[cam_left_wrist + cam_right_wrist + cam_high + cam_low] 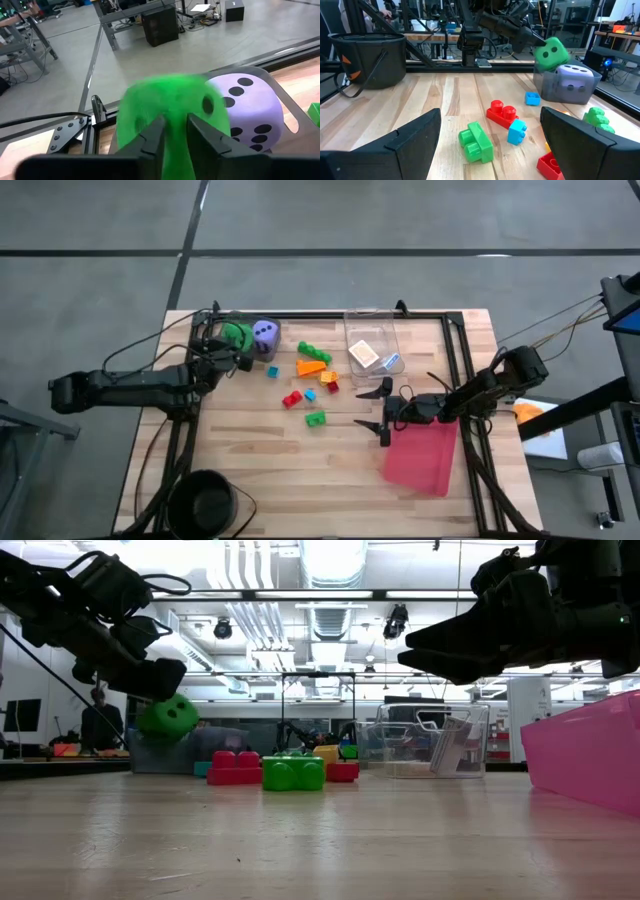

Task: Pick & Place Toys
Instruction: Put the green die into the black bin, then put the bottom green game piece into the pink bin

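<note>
**Status**
- L hand (175, 125): at far-left corner of table (250, 470), raised, on the green die (160, 100). Fingers stand w/ a narrow gap and green shows between them. Cannot tell if they grip the die or merely touch it.
- Green die: off the table surface, tilted, just above/beside the purple die (250, 105), which sits in a grey bin (550, 90).
- R hand (375, 408): wide open, nothing in it, hovering near the pink tray (420, 460) edge.
- Bricks, e.g. red brick (501, 112) and green brick (476, 142), lie loose mid-table. Packets sit in the clear box (372, 330).

**Risks (judgement)**
1. Die drop: the die looks soft and bulky, and the grip is narrow and at one corner only. It may slip, bounce off the purple die or the bin rim, and roll off the table's far edge.
2. Knock-on: a low swing of the L hand could shove the purple die or tip the bin.
3. Arm clash: if L carries toward the tray while R waits there, their paths cross over the bricks. Scatter is likely.
</note>
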Motion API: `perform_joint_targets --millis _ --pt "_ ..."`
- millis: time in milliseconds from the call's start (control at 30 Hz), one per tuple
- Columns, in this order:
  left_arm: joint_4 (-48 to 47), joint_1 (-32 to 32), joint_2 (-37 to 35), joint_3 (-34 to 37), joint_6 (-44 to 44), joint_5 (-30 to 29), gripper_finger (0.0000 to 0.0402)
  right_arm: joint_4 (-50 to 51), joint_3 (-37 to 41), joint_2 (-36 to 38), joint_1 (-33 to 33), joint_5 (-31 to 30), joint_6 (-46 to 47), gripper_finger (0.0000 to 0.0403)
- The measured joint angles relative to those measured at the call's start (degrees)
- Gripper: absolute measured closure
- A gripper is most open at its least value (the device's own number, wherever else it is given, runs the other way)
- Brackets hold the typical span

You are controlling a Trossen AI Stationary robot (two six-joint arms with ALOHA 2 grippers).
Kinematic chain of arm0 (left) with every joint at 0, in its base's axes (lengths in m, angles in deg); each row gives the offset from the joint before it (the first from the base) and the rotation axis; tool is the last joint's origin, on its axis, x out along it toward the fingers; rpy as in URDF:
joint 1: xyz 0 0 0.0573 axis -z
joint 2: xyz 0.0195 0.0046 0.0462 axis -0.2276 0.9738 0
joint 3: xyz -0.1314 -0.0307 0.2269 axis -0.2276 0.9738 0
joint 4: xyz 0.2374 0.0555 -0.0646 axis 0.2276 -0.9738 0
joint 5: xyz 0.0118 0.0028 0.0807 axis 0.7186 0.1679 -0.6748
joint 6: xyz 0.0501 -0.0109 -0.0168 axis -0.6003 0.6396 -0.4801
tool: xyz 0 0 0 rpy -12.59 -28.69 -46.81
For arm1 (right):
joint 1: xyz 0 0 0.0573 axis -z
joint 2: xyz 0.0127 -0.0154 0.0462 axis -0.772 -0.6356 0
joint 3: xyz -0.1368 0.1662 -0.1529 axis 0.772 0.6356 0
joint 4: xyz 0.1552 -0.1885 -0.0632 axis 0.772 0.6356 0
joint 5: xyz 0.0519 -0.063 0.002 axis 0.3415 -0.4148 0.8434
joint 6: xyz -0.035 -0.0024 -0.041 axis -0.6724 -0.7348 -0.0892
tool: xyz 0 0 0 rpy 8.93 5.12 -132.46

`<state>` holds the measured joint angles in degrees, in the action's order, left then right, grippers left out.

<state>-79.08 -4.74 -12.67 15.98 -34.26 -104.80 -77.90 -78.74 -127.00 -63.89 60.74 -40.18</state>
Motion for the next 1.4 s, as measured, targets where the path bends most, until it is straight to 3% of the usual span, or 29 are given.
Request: perform_joint_targets --millis 367,633,733,900,967,1200,1400 --pt "0.19 0.08 0.00 -0.92 -2.94 0.02 0.0194 0.00 0.00 0.00 -0.01 0.00 0.00 0.0063" --pt "2.40 4.31 -0.02 -6.36 -12.33 1.48 0.0163 0.00 0.00 0.00 0.01 0.00 0.00 0.0063" --pt "6.82 7.55 -0.02 -7.38 -16.55 9.72 0.0163 0.02 0.00 0.00 -0.01 -0.02 0.00 0.0063" --pt "12.42 11.68 -0.02 -7.54 -21.16 36.18 0.0162 0.87 -0.75 0.00 0.01 -0.22 -0.02 0.0063" --pt "12.54 12.80 -0.02 -7.54 -21.31 43.51 0.0162 3.74 -2.65 0.02 0.01 -0.22 -0.15 0.0063" --pt "14.26 14.59 -0.02 -5.31 -21.47 46.43 0.0162 33.28 -16.93 0.00 1.62 -0.21 -0.73 0.0063" --pt "27.39 14.58 -0.11 2.26 -21.53 50.25 0.0162 55.90 -29.52 0.00 3.56 3.25 -1.73 0.0063"
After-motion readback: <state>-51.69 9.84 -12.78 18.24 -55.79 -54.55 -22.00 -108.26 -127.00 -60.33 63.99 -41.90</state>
